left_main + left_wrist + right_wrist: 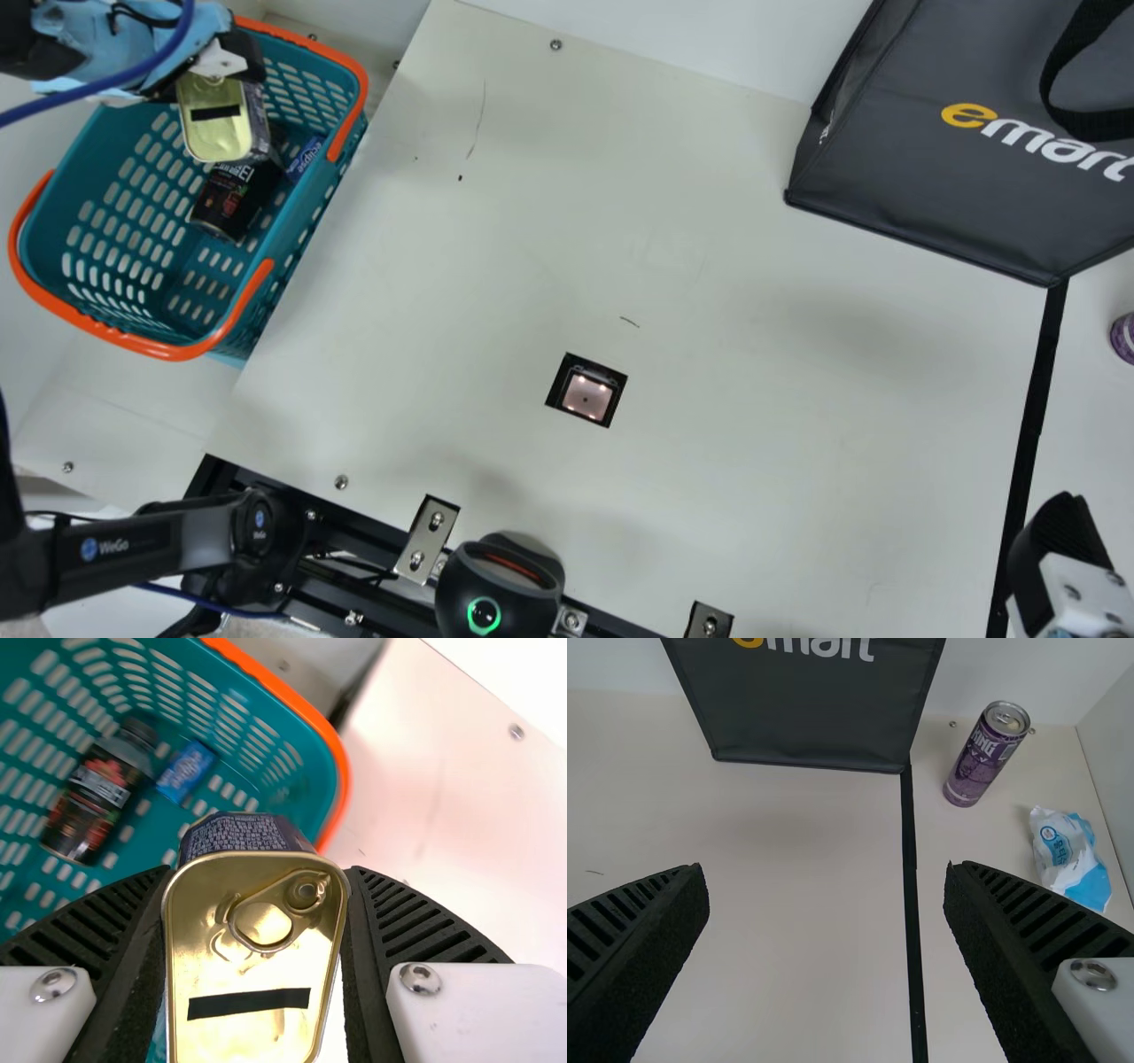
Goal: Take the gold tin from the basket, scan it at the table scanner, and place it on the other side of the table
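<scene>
My left tool (260, 873) is closed on the gold tin (255, 958), held over the basket (168, 350). The table scanner (586, 395), set in the surface (753, 399), lies rightward, nearer my base. Right tool (826, 873): wide.

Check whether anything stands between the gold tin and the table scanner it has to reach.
No: the gold tin, held by the left gripper, is already above the basket's side wall. Past that wall, nothing visible blocks the path. The tin is high enough to pass over it.
</scene>
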Available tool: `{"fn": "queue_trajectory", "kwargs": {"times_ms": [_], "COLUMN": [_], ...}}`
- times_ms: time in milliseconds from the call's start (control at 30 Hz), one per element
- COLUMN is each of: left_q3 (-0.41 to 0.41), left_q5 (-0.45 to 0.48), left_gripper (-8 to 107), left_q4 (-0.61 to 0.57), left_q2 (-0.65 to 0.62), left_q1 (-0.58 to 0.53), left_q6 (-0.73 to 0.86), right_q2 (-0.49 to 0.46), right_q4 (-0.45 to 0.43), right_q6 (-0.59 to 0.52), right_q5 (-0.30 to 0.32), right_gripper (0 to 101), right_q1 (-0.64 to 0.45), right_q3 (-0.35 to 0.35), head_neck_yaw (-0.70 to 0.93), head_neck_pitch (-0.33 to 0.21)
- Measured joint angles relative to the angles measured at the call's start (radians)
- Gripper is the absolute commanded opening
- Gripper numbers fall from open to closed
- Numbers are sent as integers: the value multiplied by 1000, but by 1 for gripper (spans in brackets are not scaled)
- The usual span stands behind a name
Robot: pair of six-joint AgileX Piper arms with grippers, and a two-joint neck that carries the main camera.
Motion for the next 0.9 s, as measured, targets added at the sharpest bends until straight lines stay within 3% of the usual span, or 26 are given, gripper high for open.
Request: {"fn": "queue_trajectory", "kwargs": {"times_ms": [500,900], "left_q3": [85,115], "left_q5": [70,75], "left_gripper": [-8,-8], "left_q4": [53,101], "left_q2": [-127,-140], "left_q1": [-302,-575], "left_q6": [-186,-382], "right_q2": [0,0], "right_q4": [0,0], "right_q6": [0,0], "right_q5": [0,0], "right_gripper": [95,95], "right_q1": [0,0], "right_q3": [0,0], "head_neck_yaw": [-2,-2], "head_neck_pitch": [0,0]}}
